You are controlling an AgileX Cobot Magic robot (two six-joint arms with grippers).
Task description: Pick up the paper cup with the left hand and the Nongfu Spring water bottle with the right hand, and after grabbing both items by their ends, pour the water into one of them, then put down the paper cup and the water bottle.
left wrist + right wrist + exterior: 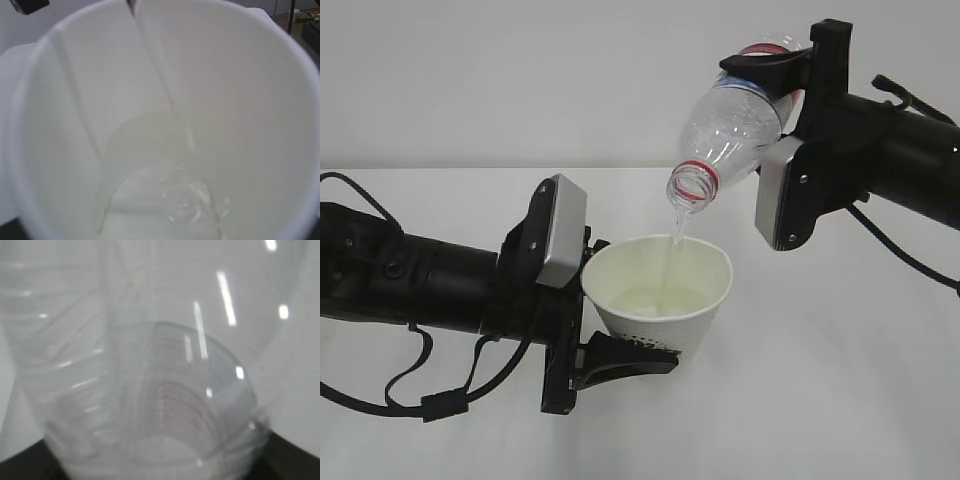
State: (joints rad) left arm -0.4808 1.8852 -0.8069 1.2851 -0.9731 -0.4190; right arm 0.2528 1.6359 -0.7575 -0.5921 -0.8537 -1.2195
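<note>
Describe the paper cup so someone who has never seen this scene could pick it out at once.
Start at the black arm on the left of the exterior view; its left gripper holds the paper cup by its base. It is white, tapered, tilted and open-topped, with dark print low on its side. Unlike the clear bottle tipped above it, it is opaque and catching the water.

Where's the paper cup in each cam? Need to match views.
Exterior: paper cup at centre, tilted, clamped in the left hand.
Left wrist: fills the frame, seen from above into its inside.
Right wrist: not in it; only the bottle.
Shared landmark: the water stream entering the cup.
</note>
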